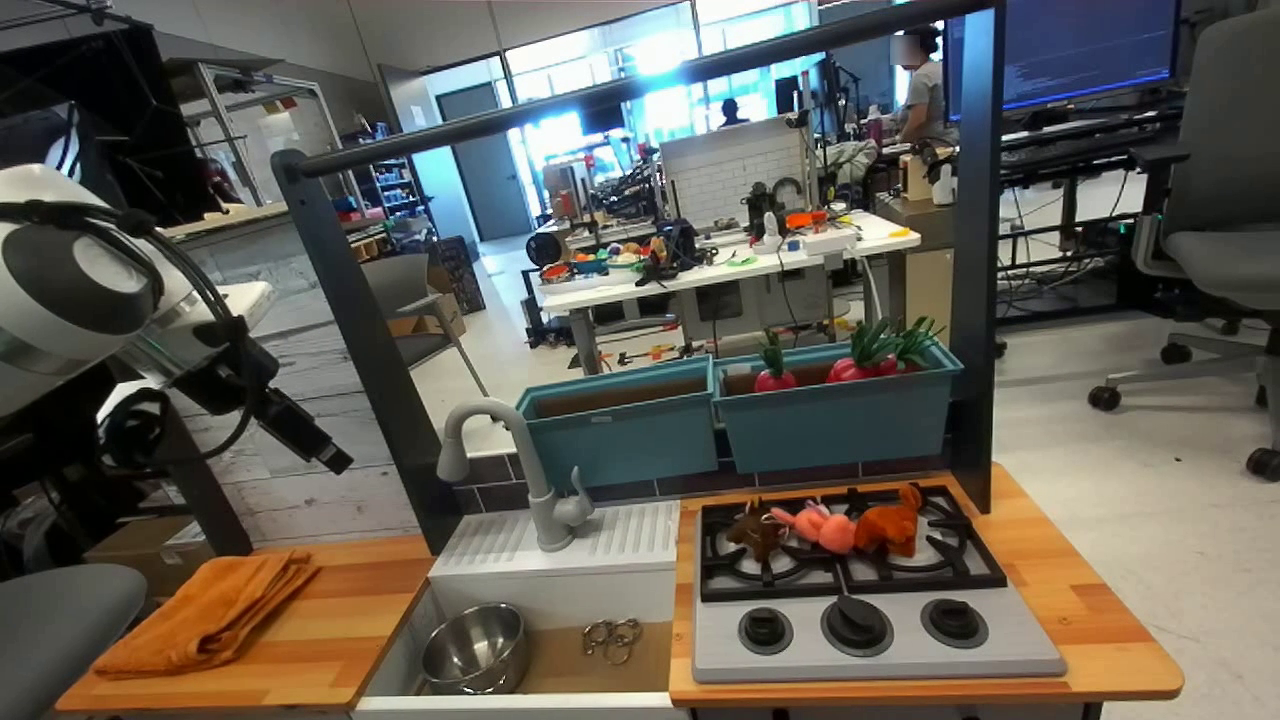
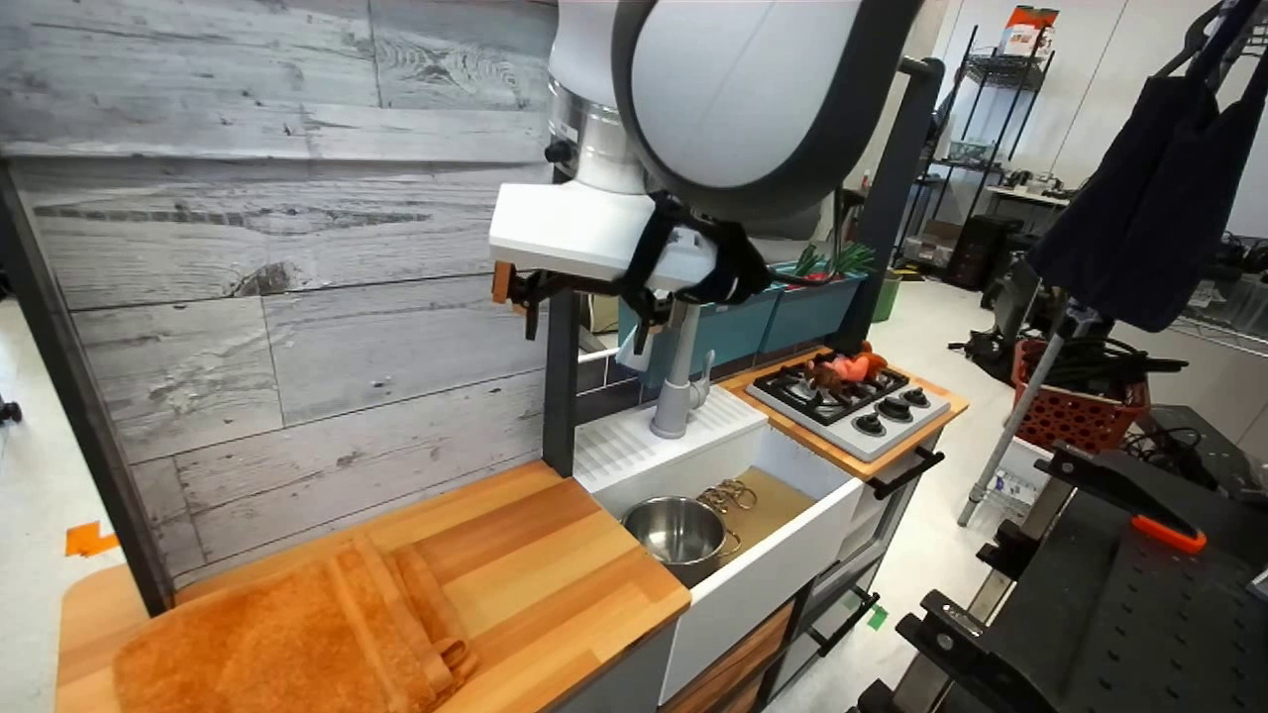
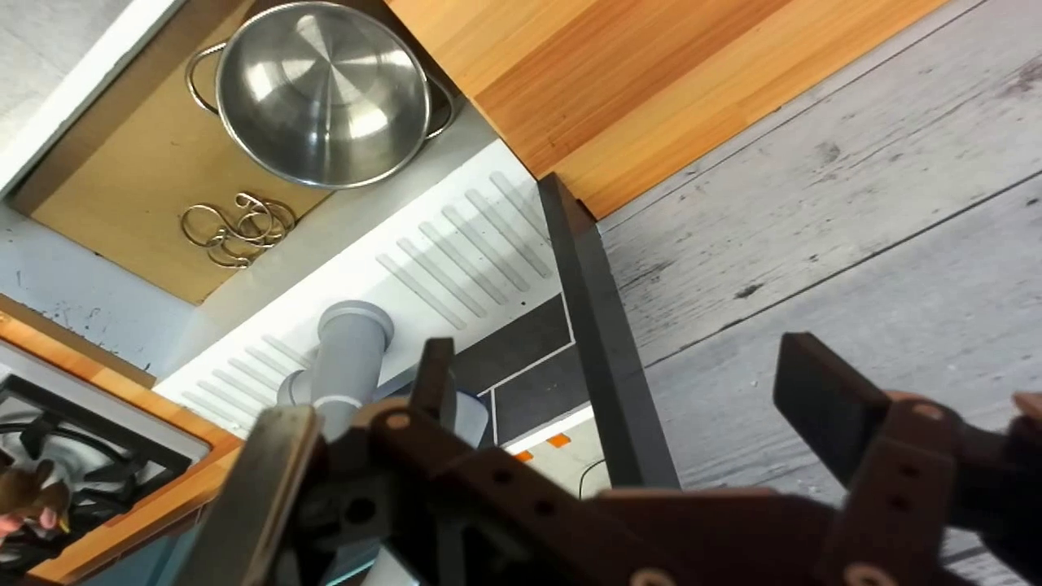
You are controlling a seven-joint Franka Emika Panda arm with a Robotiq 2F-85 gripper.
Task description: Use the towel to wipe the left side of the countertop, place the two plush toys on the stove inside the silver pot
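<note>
The orange-brown towel (image 1: 205, 618) lies folded on the left part of the wooden countertop (image 1: 365, 600), also seen in an exterior view (image 2: 277, 639). The silver pot (image 1: 478, 650) sits in the white sink, and in the wrist view (image 3: 321, 98) it looks empty. On the black-grated stove (image 1: 800, 590) lie soft plush toys: a brown one (image 1: 757, 533), a coral-pink one (image 1: 832, 530) and a rust-red one (image 1: 888, 528), touching or nearly so. My gripper (image 2: 586, 330) is open and empty, high above the counter near the sink's left end; its fingers are wide apart in the wrist view (image 3: 619, 350).
The grey faucet (image 1: 545, 500) rises behind the sink (image 1: 560, 600). Metal rings (image 1: 612, 638) lie in the sink beside the pot. A dark upright post (image 2: 561, 386) and a grey wood-look wall (image 2: 297, 347) stand behind the counter. Teal planters (image 1: 620, 430) hang behind the faucet.
</note>
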